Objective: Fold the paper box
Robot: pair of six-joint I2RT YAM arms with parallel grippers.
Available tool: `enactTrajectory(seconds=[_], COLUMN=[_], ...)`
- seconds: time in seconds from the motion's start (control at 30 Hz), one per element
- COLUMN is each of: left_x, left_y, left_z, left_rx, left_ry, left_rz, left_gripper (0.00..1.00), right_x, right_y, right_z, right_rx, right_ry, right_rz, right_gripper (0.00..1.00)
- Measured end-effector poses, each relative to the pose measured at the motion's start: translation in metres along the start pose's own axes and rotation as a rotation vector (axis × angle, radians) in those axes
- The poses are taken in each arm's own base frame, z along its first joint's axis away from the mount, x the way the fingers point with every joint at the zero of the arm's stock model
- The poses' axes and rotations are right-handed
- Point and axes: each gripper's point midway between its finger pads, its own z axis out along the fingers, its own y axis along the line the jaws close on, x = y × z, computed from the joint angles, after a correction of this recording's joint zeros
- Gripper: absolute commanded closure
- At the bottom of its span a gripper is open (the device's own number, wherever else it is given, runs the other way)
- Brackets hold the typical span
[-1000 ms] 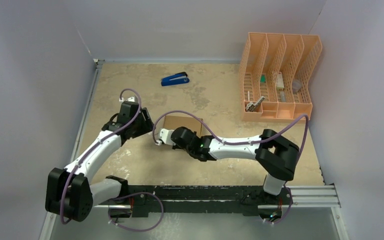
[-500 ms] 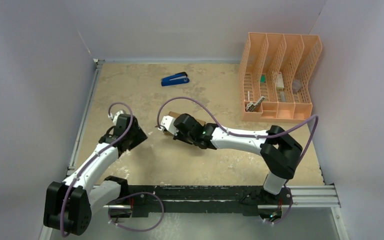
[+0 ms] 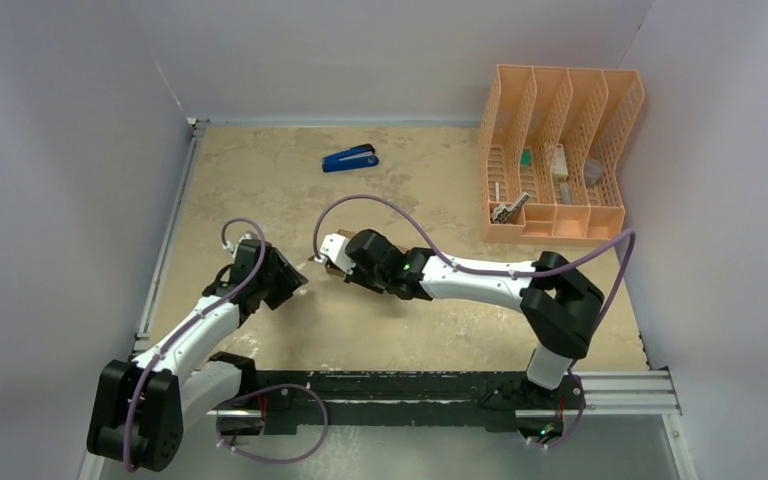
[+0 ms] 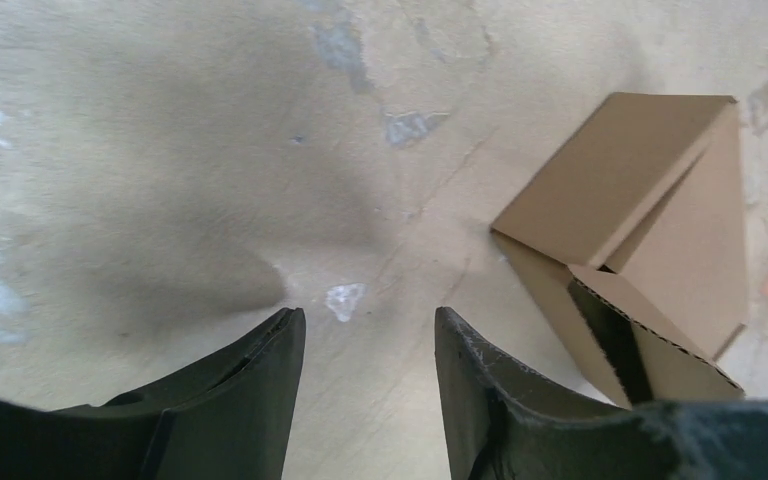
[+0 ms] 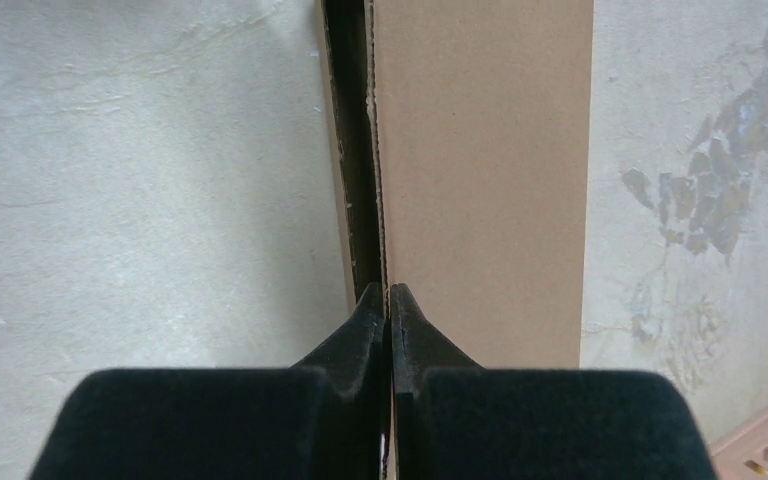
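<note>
A beige, mottled tabletop [image 3: 260, 180] is walled in by plain pale panels. At the far right stands a peach-orange mesh file organizer [image 3: 600, 222] with small items in its slots. A blue stapler [image 3: 350, 159] lies near the far edge, well apart from both arms. Purple cables loop over each arm.

The paper box [image 4: 640, 230], plain brown cardboard partly folded into a box shape with one side gaping, sits on the tabletop near the middle. From above, the right arm reaches across it and hides most of it.

The right hand [image 5: 388, 292] is at the box's edge, its fingers pressed together right where a flat cardboard panel meets a dark open slit. It cannot be told whether any cardboard is pinched between them.

The left hand [image 4: 368, 315] hovers over bare tabletop with its fingers moderately apart, holding nothing. The box lies just to its right, not touching it.
</note>
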Motion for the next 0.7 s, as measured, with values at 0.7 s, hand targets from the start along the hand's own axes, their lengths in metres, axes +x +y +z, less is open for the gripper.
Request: enactTrajectory(seconds=[0.7], left_x=[0.018], left_y=[-0.064], left_z=[0.005], left_rx=[0.311], left_ry=[0.041], left_rz=[-0.165], left_gripper=[0.53], right_x=[-0.013], right_y=[-0.007], right_z=[0.0], right_rx=[-0.183], right_ry=[0.03], right_rz=[0.264], right_gripper=[0.96])
